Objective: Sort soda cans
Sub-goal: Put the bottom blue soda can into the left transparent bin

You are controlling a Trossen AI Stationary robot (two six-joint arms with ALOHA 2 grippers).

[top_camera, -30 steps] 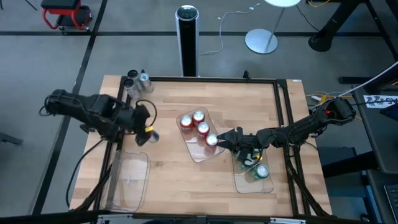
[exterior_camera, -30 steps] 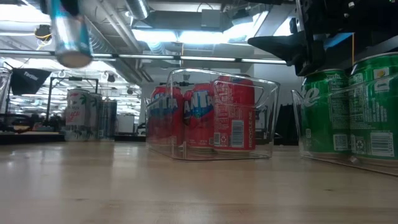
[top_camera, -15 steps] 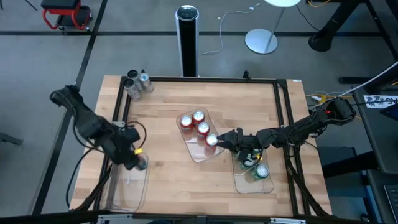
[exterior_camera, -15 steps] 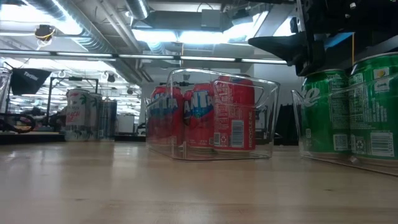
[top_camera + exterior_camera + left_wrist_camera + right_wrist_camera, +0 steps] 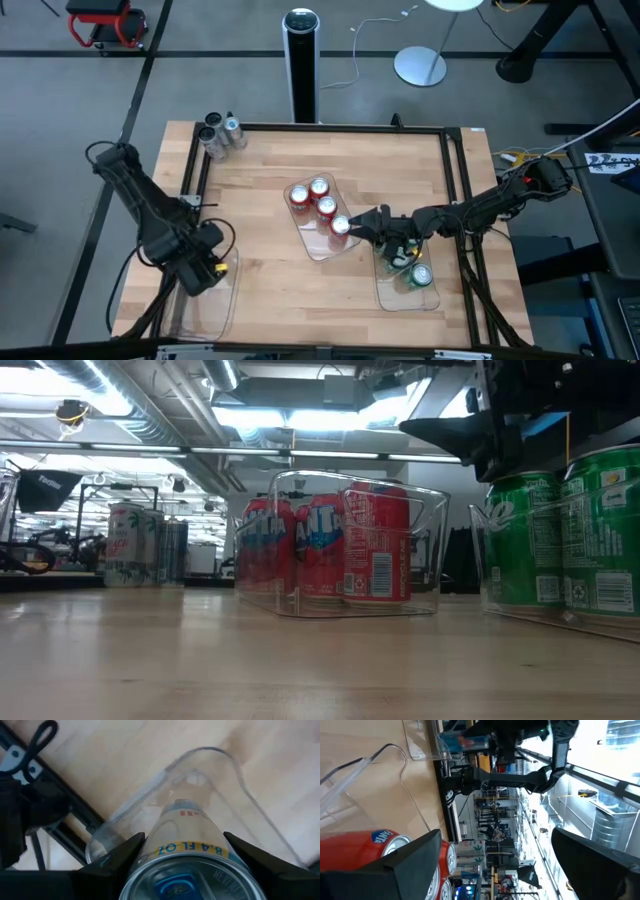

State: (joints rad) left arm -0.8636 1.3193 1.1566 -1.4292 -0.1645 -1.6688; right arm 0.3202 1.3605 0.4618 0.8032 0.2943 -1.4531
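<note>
We see bare wood along the surface's near edge. Left end effector grips a can over the near-left tray; right end effector hangs open mid-surface.

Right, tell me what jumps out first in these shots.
The left claw stands out: it grips a silver can over the clear tray at the table's front left corner. Mid-table, a second tray holds red cans, and the open right claw hovers between it and the right-hand tray of green cans. Three loose cans wait at the back left corner.
</note>
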